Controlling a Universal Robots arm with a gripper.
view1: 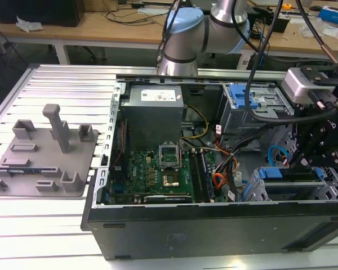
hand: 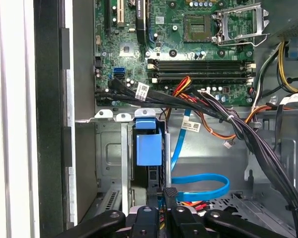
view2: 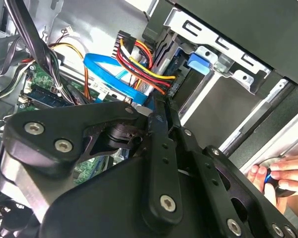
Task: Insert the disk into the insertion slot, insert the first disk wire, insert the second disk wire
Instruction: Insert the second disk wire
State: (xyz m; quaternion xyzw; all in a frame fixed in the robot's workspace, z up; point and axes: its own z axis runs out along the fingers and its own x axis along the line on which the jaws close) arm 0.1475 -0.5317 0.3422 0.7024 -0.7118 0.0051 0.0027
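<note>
The disk (hand: 149,148) stands edge-on in its bright blue carrier inside the insertion slot (hand: 111,154), a grey metal cage at the case's front corner; in the exterior view the carrier (view1: 287,173) lies low at the right. My gripper (hand: 170,199) sits just behind the disk, fingers drawn together on a black wire connector (hand: 170,191). A blue flat cable (hand: 201,182) and a red-yellow-black wire bundle (view2: 139,64) both run to that spot. In the second wrist view the gripper (view2: 164,106) meets beside the blue carrier tab (view2: 198,62). From outside, the gripper (view1: 299,162) hangs over the bay.
The open computer case (view1: 214,225) holds a motherboard (view1: 158,177), a power supply (view1: 155,107) and a taller blue-latched cage (view1: 253,104). Black cable bundles (hand: 248,134) cross above the bay. A person's hands hold a small dark object out past the case. A grey fixture (view1: 45,152) stands at the exterior view's left.
</note>
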